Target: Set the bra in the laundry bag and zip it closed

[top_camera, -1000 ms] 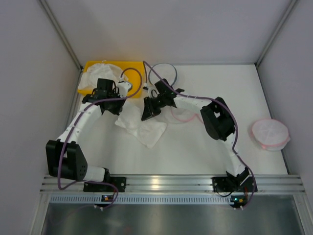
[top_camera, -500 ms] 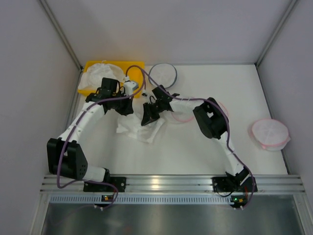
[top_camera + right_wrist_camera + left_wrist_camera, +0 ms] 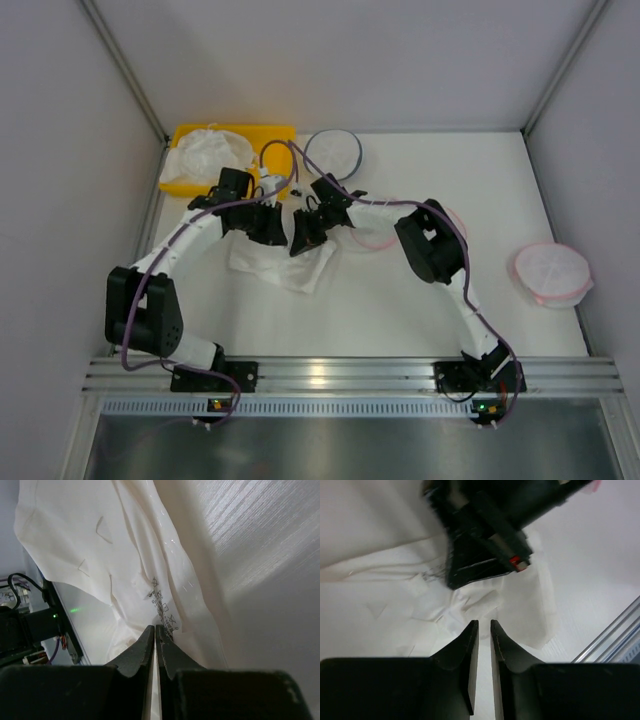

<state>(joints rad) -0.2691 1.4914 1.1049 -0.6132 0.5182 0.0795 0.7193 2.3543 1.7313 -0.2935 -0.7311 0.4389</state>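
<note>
Right now your right fingers [image 3: 155, 645] are pinched nearly shut on a fold of the bra [image 3: 285, 262], by its care label, while your left fingers [image 3: 481, 635] hover just above the same fabric, a thin gap between them, holding nothing. Centre-left on the table [image 3: 400, 300] lies the bra, so you're at pick-up. Next, grip it with your left fingers too.

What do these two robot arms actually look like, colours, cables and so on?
Both arms have white tube links joined by chunky black joint housings, with a purple cable looping along each. The left gripper and right gripper each end in two black, tapered, wedge-shaped fingers. A small green light glows by the right base.
</note>
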